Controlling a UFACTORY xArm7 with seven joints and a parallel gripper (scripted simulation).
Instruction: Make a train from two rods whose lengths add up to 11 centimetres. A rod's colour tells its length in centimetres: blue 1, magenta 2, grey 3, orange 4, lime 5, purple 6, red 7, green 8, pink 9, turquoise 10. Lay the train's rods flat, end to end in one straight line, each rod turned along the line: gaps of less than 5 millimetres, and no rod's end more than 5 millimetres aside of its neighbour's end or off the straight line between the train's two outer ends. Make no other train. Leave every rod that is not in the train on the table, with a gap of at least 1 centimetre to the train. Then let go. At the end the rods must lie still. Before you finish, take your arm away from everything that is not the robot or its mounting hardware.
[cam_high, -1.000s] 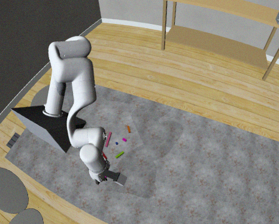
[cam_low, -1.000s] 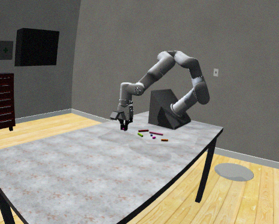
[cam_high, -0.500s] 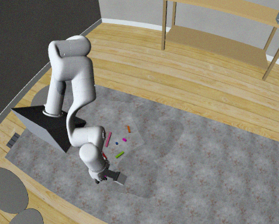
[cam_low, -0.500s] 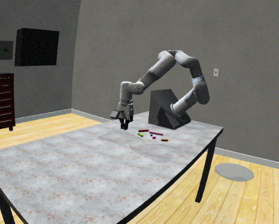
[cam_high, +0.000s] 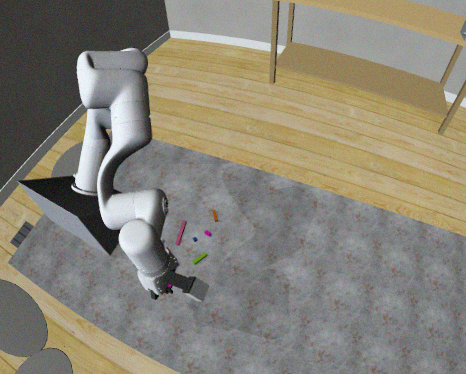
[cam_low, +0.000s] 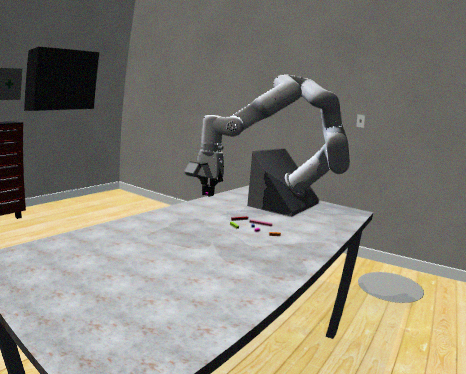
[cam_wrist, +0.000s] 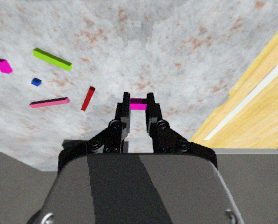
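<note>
The black two-fingered claw (cam_wrist: 138, 111) is squeezing a short magenta rod (cam_wrist: 138, 104) between its fingertips. The rod lies crosswise between the two fingers, and the claw holds it up in the air above the grey speckled table top (cam_low: 150, 270). In the side view the claw (cam_low: 207, 190) hangs over the table's far edge, well away from the other rods, with the little magenta rod (cam_low: 206, 192) peeking out at its tip.

The white robot arm (cam_high: 125, 165) bends down from its dark wedge-shaped base (cam_low: 277, 182) to reach this spot.

The nearest rod to the claw in the wrist view is a thin dark red rod (cam_wrist: 88, 98), lying flat on the table. Just beside it lies a long pink rod (cam_wrist: 49, 102). A bit farther off there is a tiny blue block (cam_wrist: 36, 81), and past that a lime green rod (cam_wrist: 52, 58). A second short magenta rod (cam_wrist: 5, 65) shows at the left edge of that view.

From above, a small orange rod (cam_high: 215, 215) lies farthest from the claw, past the second magenta rod (cam_high: 207, 233). All these rods lie apart from each other, none touching end to end. A wooden shelf (cam_high: 370, 55) stands on the plank floor beyond the table.
</note>
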